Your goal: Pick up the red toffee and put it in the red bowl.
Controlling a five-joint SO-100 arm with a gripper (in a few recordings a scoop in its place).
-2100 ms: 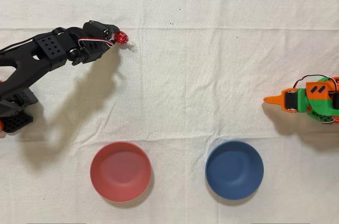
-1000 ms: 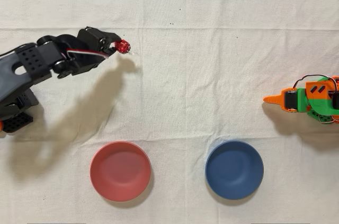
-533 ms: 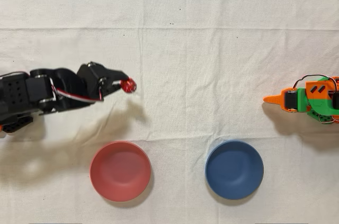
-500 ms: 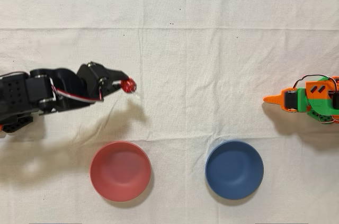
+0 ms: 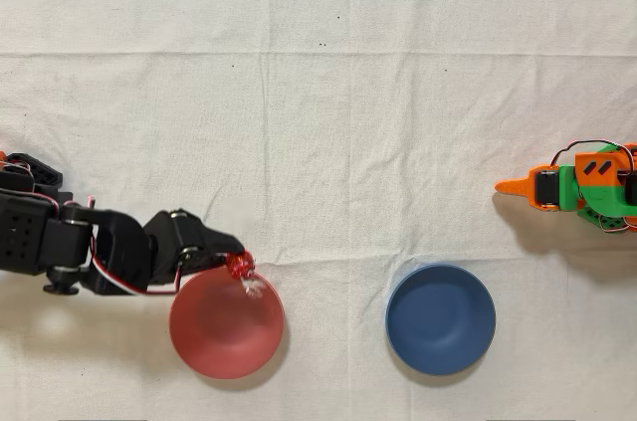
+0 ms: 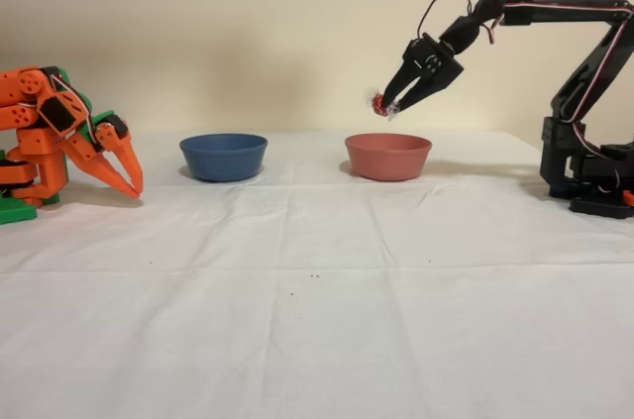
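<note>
1. Two bowls sit on the white cloth: the red bowl (image 5: pixel 226 322) at lower left of the overhead view, the blue bowl (image 5: pixel 440 318) to its right, well apart from it.
2. Fixed view flips the order: blue bowl (image 6: pixel 223 156) left, red bowl (image 6: pixel 387 156) right, both upright, side by side along the far part of the cloth.
3. Black arm (image 5: pixel 60 249) reaches in from the left edge of the overhead view; in the fixed view its base stands at the right, and the arm arches over toward the red bowl.
4. Gripper (image 5: pixel 231 260) sits at the upper left rim of the red bowl in the overhead view; fixed view shows the gripper (image 6: pixel 388 105) up in the air, angled down and to the left.
5. Fingers are narrow, pinched on the red toffee (image 5: pixel 239 264); the clear twisted wrapper end sticks out toward the bowl's inside.
6. Red toffee (image 6: pixel 379 103) hangs above the red bowl near its left rim in the fixed view, clearly off the bowl and not touching it.
7. Red bowl holds nothing inside; blue bowl holds nothing either.
8. Orange arm (image 5: pixel 582 185) is idle at the right edge of the overhead view, folded, tip pointing left; it stands at the left in the fixed view.
9. White cloth (image 5: pixel 348 112) is wrinkled, with fold lines across it and a few tiny dark specks.
</note>
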